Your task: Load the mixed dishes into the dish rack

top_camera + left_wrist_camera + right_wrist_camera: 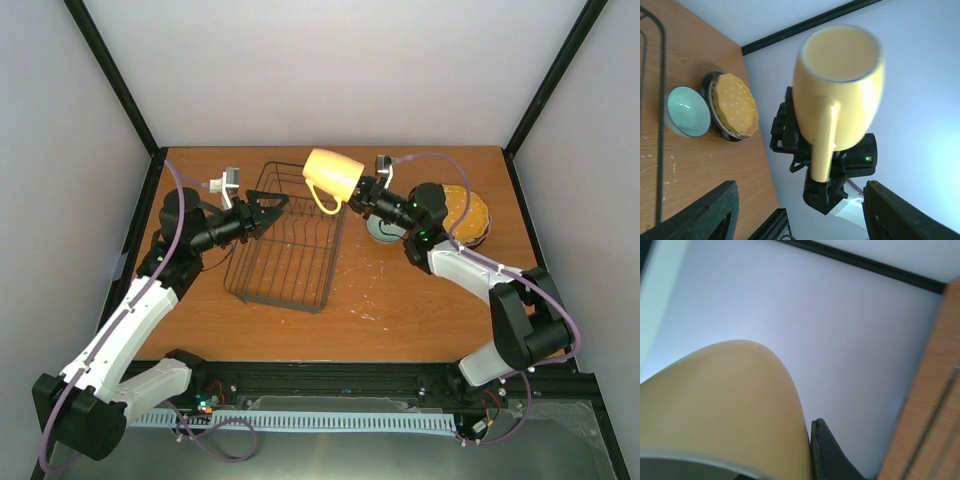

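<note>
Your left arm (130, 310) reaches from its base at the near left, up along the left side of the table (400, 310). Its wrist is turned inward toward the far left corner of the dish rack (285, 255). Your left gripper (272, 208) sits just at that corner with its jaws spread wide. In the left wrist view the two dark fingers (710, 215) stand far apart at the bottom corners, with nothing between them.

Your right arm (470, 265) folds up from the near right and stretches left across the table, with the wrist raised. Your right gripper (352, 197) is clamped on the yellow mug (333, 175) at its mouth end. You cannot tell the exact grip from these views. In the right wrist view one dark finger (827, 455) presses against the mug's wall.

The mug hangs in the air, tilted, its bottom toward the left gripper and its handle toward the near side. From above it sits over the far right corner of the rack, and nothing lies in the rack.

The mint-green bowl (383, 233) stands upright on the table just right of the rack, partly under your right arm. The orange white-dotted plate (470, 212) tops a stack just beside the bowl
</note>
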